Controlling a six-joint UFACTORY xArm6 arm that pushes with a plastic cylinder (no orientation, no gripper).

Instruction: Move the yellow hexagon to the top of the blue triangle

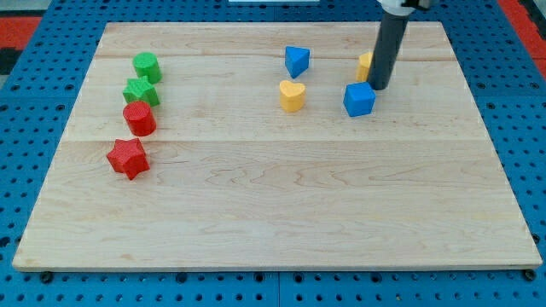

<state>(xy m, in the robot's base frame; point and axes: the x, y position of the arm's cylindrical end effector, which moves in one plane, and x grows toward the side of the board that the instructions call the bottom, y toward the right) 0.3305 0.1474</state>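
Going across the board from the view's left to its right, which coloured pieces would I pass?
Red star, then the red, green star and green blocks stacked too close to order, yellow heart, blue triangle, blue cube, yellow hexagon.

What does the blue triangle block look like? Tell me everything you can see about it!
The blue triangle is a small, chunky block of solid bright blue that looks like smooth plastic. It sits flat on the pale wooden board, near the view's top, a little right of the middle. It stands alone, with nothing touching it. The yellow heart lies just below it, with a gap between them. My tip is away to its right.
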